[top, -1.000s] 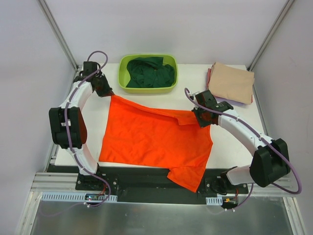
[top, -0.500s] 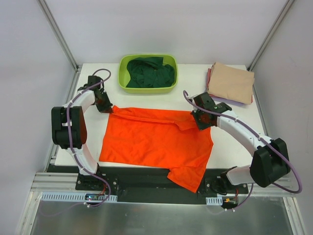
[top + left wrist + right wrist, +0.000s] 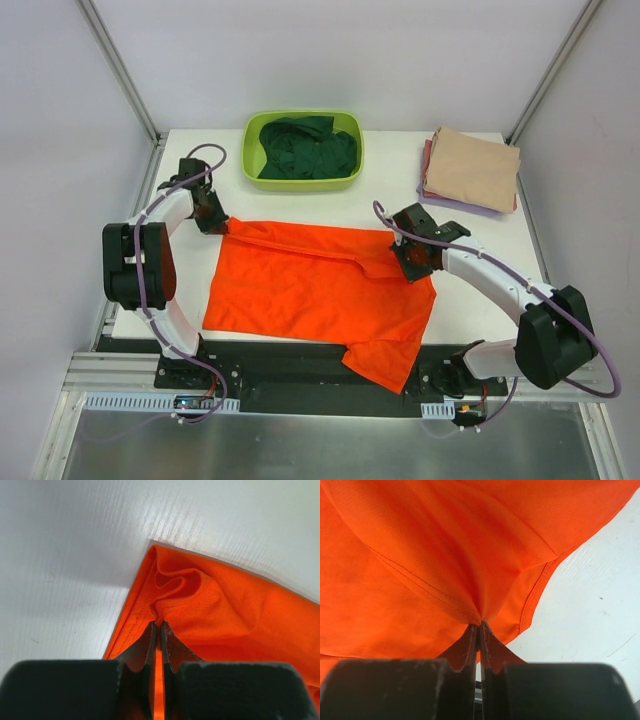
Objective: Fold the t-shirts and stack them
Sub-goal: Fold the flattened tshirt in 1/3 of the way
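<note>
Now, with our left pincer (image 3: pixel 221 224) and right pincer (image 3: pixel 413 259) each clamped on the edge of the orange t-shirt (image 3: pixel 315 288) nearest the lime-green tub (image 3: pixel 300 184), we should lower both corners onto the shirt and let go.

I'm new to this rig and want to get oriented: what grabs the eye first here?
A bright orange t-shirt lies spread across the middle of the table, its far edge pinched at either end by the left end effector and right end effector. Behind it a lime-green tub holds a dark green t-shirt; a tan-topped stack of folded t-shirts sits at far right.
</note>
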